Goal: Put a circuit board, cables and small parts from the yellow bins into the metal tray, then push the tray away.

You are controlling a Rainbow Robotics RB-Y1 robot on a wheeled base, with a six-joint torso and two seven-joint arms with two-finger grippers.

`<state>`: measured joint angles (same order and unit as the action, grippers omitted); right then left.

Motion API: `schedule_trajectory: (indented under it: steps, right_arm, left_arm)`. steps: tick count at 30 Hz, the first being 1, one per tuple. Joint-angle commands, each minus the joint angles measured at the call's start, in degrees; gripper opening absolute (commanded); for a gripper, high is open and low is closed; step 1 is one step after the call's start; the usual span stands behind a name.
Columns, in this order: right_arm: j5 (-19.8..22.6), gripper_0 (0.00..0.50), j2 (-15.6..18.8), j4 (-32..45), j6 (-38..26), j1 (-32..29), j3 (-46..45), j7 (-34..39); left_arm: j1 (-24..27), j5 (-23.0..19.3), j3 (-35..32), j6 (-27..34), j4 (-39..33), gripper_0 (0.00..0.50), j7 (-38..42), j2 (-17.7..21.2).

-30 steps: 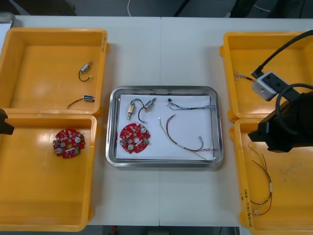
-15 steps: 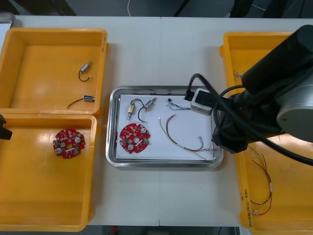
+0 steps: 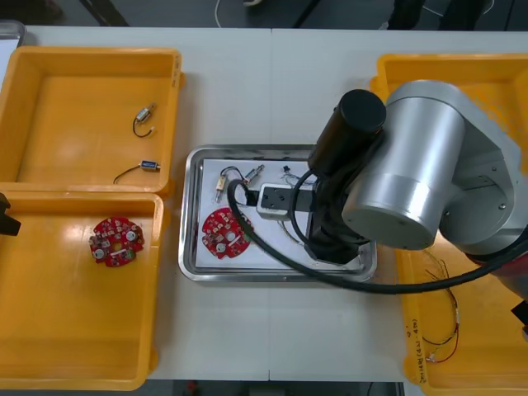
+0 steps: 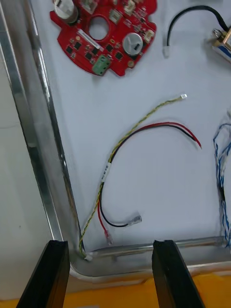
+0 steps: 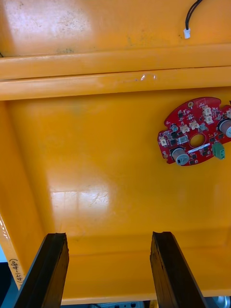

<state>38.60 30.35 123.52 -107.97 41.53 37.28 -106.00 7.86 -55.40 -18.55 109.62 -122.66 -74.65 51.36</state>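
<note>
The metal tray (image 3: pixel 191 216), white inside, sits mid-table between the yellow bins. It holds a round red circuit board (image 3: pixel 225 233), two small metal parts (image 3: pixel 223 183), a red and yellow cable (image 4: pixel 126 153) and a twisted blue and white cable (image 4: pixel 220 166). My right arm (image 3: pixel 412 173) reaches over the tray's right half. My right gripper (image 4: pixel 111 274) is open and holds nothing, hovering above the tray's corner rim (image 4: pixel 82 269), close to the cable's end. My left gripper (image 5: pixel 108 272) is open over the near left bin (image 3: pixel 74 330), short of a second red board (image 5: pixel 195 139).
The far left bin (image 3: pixel 49 99) holds two small metal parts (image 3: pixel 145 117) with black cables. The near right bin (image 3: pixel 478 330) holds red and black cables (image 3: pixel 441 330). The right arm hides much of the far right bin (image 3: pixel 396 74).
My right arm has swung left from above the right bins to above the tray's right half. The left arm and the tray's contents have not moved.
</note>
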Motion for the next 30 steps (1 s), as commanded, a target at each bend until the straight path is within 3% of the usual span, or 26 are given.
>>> schedule_trajectory:
  steps: [1,11,20,30]
  right_arm:
    - [-1.2,0.500,-2.4,0.7,2.0,1.9,3.7,-1.5]
    - [-7.2,0.500,-4.1,-2.9,8.1,2.1,13.5,-2.4]
    - [-8.4,0.500,-4.2,-6.6,11.0,2.1,18.7,-2.0]
    - [-9.8,0.500,-7.3,-11.2,10.9,2.1,20.3,-1.6]
  left_arm:
    - [-1.0,-0.4,-1.9,0.4,-1.7,0.500,3.1,2.5]
    - [-1.0,-0.4,-1.9,0.4,-1.7,0.500,3.1,2.5]
    - [-1.0,-0.4,-1.9,0.4,-1.7,0.500,3.1,2.5]
    - [-1.0,-0.4,-1.9,0.4,-1.7,0.500,3.1,2.5]
